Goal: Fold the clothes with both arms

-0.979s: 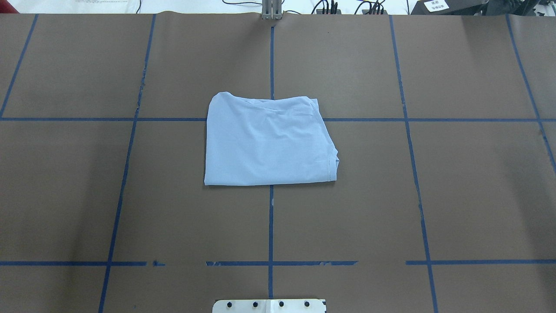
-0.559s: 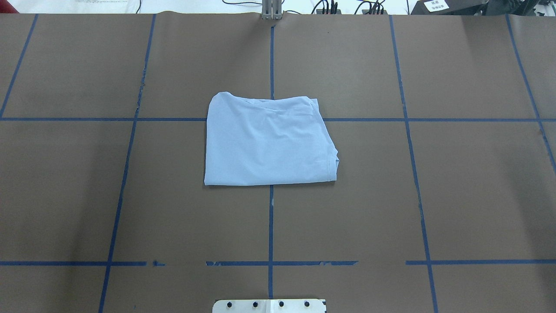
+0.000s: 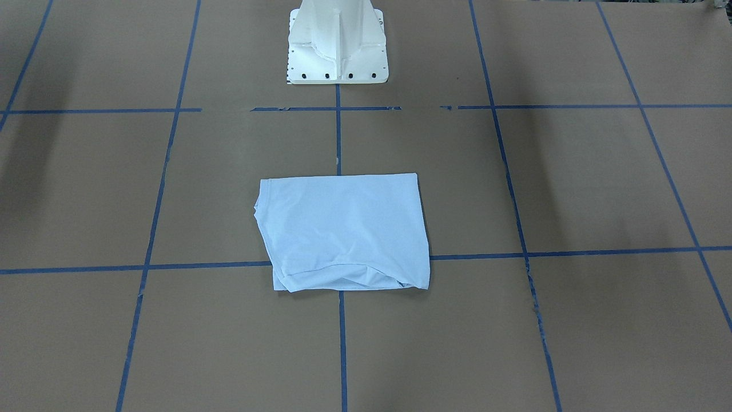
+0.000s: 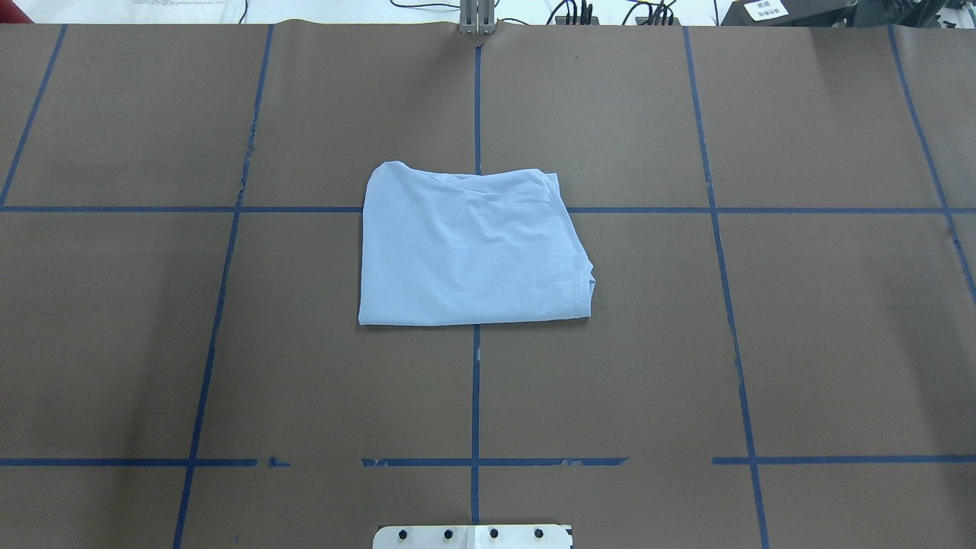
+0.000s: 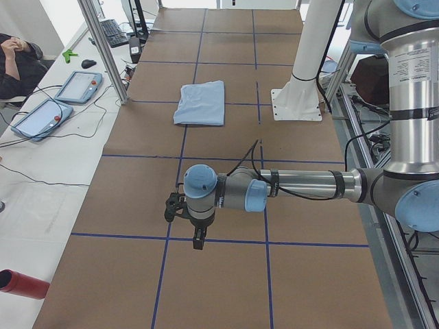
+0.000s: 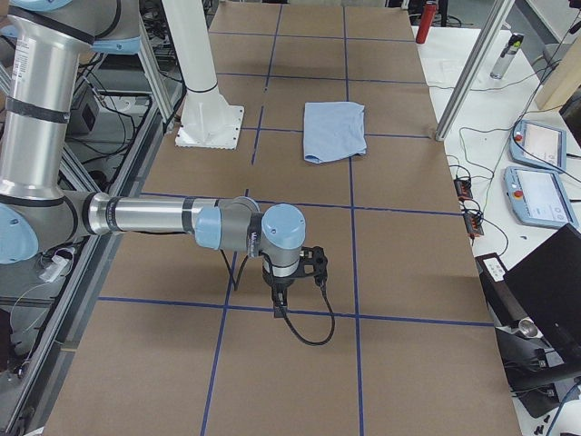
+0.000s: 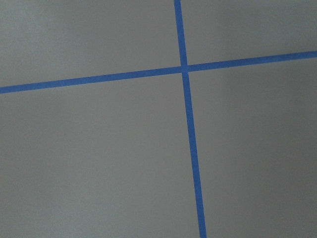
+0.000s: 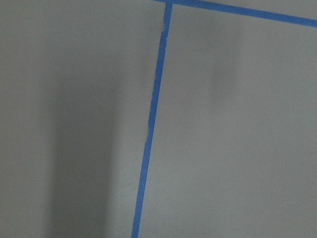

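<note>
Brown table (image 4: 839, 343) | folded T-shirt (image 4: 469, 252) unmoved since earlier | left claw (image 5: 197, 241), right claw (image 6: 278, 307): empty, cannot tell if open or closed

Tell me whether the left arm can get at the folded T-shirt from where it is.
Probably yes: the left arm hangs well short of the T-shirt, but nothing stands on the table between them.

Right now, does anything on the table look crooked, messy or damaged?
The folded T-shirt is not quite square: its far edge, seen from overhead, is rumpled. The nearest crosswise blue tape line there is torn, with gaps.
</note>
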Robot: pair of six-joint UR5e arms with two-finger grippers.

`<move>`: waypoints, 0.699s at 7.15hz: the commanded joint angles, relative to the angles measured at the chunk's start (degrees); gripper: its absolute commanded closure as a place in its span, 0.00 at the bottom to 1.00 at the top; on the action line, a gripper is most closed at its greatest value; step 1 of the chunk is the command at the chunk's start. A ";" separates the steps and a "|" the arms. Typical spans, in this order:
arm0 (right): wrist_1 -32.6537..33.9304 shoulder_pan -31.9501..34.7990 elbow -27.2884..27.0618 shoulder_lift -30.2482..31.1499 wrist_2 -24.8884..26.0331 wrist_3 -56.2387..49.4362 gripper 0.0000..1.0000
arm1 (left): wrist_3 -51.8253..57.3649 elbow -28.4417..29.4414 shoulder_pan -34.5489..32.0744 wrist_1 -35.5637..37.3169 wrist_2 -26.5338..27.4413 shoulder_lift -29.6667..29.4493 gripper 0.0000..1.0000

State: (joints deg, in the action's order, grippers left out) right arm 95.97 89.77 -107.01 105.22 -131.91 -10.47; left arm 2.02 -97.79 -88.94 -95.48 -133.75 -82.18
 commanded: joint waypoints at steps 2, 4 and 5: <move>-0.17 -0.03 -0.04 -0.10 -0.10 -0.69 0.00 | -0.08 -1.78 0.00 -0.32 0.51 0.00 0.00; -0.26 -0.03 -0.13 -0.10 -0.18 -0.86 0.00 | 0.00 -2.58 0.08 -0.50 0.51 -0.09 0.00; -0.26 -0.03 -0.13 -0.10 -0.19 -0.86 0.00 | 0.00 -2.49 0.08 -0.50 0.51 -0.09 0.00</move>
State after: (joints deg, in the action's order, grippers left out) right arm 95.75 89.74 -107.12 105.12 -132.07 -11.28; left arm 2.01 -100.18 -88.90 -95.94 -133.23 -82.23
